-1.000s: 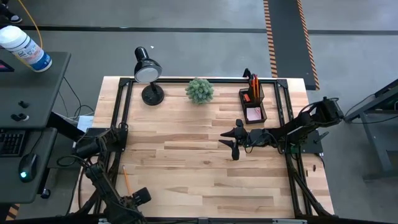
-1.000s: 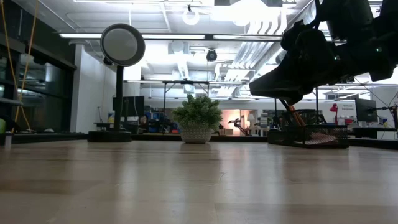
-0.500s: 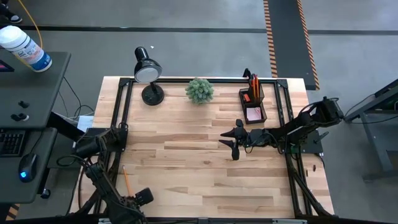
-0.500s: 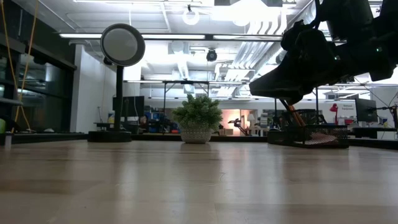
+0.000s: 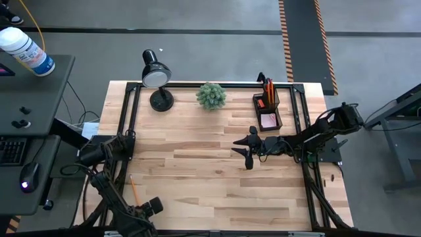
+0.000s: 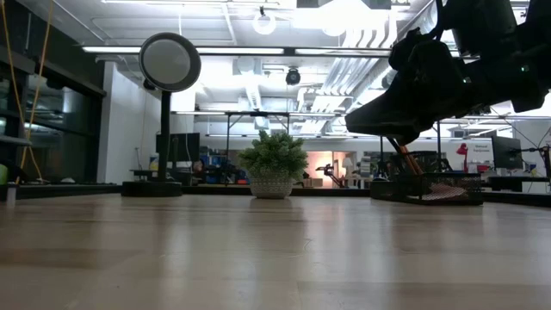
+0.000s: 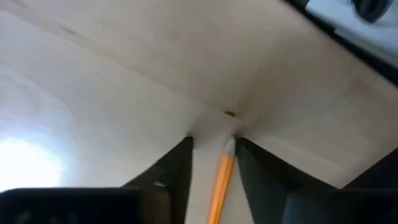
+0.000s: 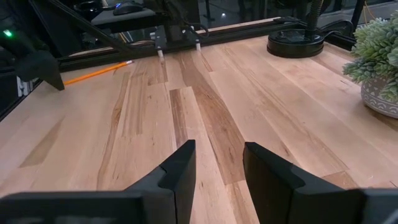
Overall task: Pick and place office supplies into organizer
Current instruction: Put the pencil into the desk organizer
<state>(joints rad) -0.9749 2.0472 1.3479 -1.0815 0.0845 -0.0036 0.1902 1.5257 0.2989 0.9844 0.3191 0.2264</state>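
An orange pencil [image 7: 221,186] lay on the desk [image 5: 217,171] lengthwise between the left gripper's [image 7: 212,144] spread, not yet pinching fingers, far from the organizer [image 5: 268,107]; the right gripper [image 8: 217,163] hovered empty.

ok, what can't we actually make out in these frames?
- Left pincer: high view, visible at the table's near-left edge; whether it grips the thin orange pencil is unclear in the blurred left wrist view.
- Black mesh rectangular organizer: contents visible from above; low view, partly behind the right arm.
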